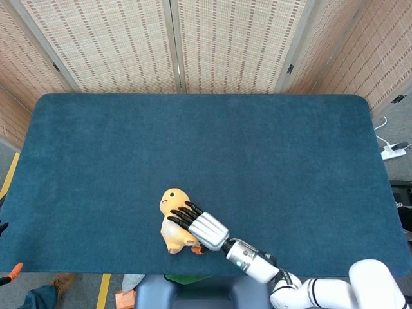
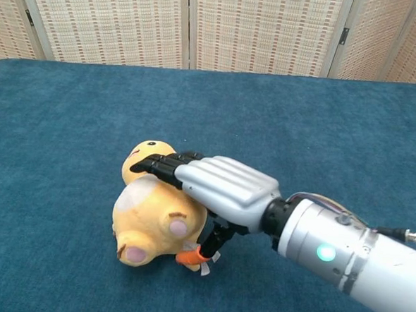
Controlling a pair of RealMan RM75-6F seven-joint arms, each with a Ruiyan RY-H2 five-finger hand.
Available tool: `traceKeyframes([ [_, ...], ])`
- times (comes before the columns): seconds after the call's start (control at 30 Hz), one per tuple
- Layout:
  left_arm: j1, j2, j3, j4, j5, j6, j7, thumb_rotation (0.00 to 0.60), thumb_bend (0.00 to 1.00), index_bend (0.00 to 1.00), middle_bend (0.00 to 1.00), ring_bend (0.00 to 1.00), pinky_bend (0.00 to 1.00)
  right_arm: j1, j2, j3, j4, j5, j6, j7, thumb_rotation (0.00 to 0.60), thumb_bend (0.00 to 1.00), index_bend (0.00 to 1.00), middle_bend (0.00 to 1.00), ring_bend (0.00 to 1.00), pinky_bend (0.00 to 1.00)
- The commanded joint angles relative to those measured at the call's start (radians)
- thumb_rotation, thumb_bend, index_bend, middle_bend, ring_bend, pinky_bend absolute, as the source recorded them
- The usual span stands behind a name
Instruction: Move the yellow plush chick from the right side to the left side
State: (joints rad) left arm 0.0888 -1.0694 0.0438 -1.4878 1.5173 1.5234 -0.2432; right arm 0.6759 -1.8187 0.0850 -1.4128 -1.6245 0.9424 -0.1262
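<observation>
Right hand releasing the yellow plush chick on the desk's left half

Going left to right in the head view: at about 7 o'clock, off the desk (image 1: 96, 135) edge, the left hand's orange-tipped finger is held in the air and a person's shoe (image 1: 63, 282) is on the floor, well clear of the work. The yellow plush chick (image 1: 172, 222) lies near the front edge, around 6 to 7 o'clock, left of centre, resting on the blue felt, so it seems to be at or close to its drop spot. The right hand (image 1: 201, 226) is letting it go, dark fingers (image 2: 158, 167) draped over the body and the thumb tucked beneath by the orange foot. The left hand is only partly in sight. A power strip (image 1: 393, 151) lies at 3 o'clock; nothing blocks the release.
</observation>
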Motion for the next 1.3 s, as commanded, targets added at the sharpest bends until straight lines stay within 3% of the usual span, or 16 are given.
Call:
traceKeyframes([
  [0.03,-0.002,-0.010,0.004,0.000,0.014,0.005,0.019,0.600,0.27,0.00,0.00,0.00,0.18,-0.036,0.155,-0.055,-0.136,-0.075,0.118,0.086,0.600,0.01,0.00,0.00,0.00,0.00],
  [0.2,-0.019,-0.029,0.024,-0.007,0.090,0.015,0.032,0.600,0.27,0.00,0.00,0.00,0.18,-0.120,0.378,-0.144,-0.262,-0.159,0.278,0.143,0.600,0.01,0.00,0.00,0.00,0.00],
  [0.3,-0.042,-0.031,0.045,-0.031,0.176,0.022,0.060,0.600,0.27,0.00,0.00,0.00,0.19,-0.202,0.503,-0.216,-0.270,-0.195,0.391,0.156,0.600,0.01,0.00,0.00,0.00,0.00],
  [0.47,-0.107,-0.031,0.059,-0.175,0.286,-0.050,0.300,0.600,0.27,0.00,0.00,0.00,0.19,-0.381,0.599,-0.309,-0.128,-0.187,0.583,0.167,0.600,0.01,0.00,0.00,0.00,0.00],
  [0.6,-0.165,-0.061,0.056,-0.307,0.363,-0.137,0.496,0.600,0.27,0.00,0.00,0.00,0.19,-0.495,0.615,-0.357,-0.003,-0.167,0.663,0.188,0.600,0.02,0.00,0.00,0.00,0.00],
  [0.73,-0.221,-0.125,0.046,-0.409,0.399,-0.260,0.672,0.600,0.26,0.00,0.00,0.00,0.18,-0.576,0.628,-0.361,0.079,-0.143,0.748,0.265,0.600,0.03,0.00,0.00,0.00,0.00],
  [0.87,-0.280,-0.226,-0.005,-0.484,0.325,-0.399,0.824,0.600,0.24,0.00,0.00,0.00,0.16,-0.629,0.639,-0.346,0.137,-0.125,0.811,0.359,0.600,0.04,0.00,0.00,0.00,0.00],
  [1.07,-0.342,-0.361,-0.056,-0.506,0.217,-0.514,0.963,0.600,0.23,0.00,0.00,0.00,0.07,-0.654,0.653,-0.333,0.177,-0.115,0.804,0.435,0.600,0.05,0.00,0.00,0.00,0.00],
  [1.3,-0.418,-0.486,-0.119,-0.470,0.069,-0.602,1.091,0.600,0.22,0.00,0.00,0.00,0.05,-0.650,0.666,-0.322,0.177,-0.127,0.767,0.462,0.600,0.06,0.00,0.00,0.00,0.00],
])
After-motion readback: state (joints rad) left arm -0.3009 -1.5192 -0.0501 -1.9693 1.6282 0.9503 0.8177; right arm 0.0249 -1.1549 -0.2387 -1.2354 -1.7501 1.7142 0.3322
